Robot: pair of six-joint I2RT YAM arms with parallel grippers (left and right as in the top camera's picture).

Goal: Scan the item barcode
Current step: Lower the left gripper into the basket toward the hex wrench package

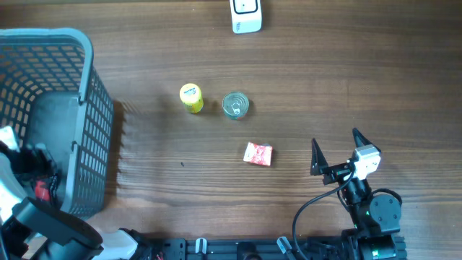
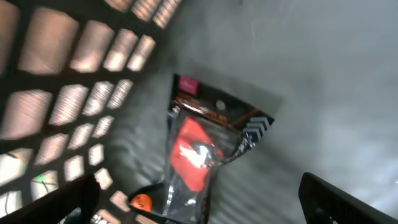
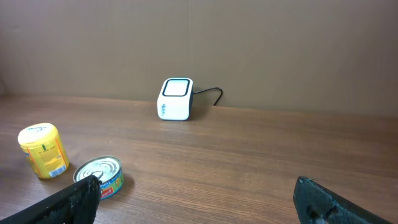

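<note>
Open surface right, cramped basket left
The right claw (image 1: 336, 150) has bare surface (image 1: 346, 72) ahead up to the scanner (image 1: 246, 14) at the far edge; to its left the yellow jar (image 1: 191, 98) and tin can (image 1: 235, 105) stand with a narrow gap between, the red packet (image 1: 258, 154) apart and nearer. The left claw (image 2: 199, 186) hangs inside the basket (image 1: 90, 108), mesh wall close on one side, a bagged item (image 2: 199, 149) lying beneath

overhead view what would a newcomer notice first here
The big gray basket fills the left edge of the table, and the left wrist view shows a red and black packet lying inside it. Mid-table a yellow jar and a tin can stand side by side, with a small red packet nearer the open right gripper. A white scanner sits at the far edge.
</note>
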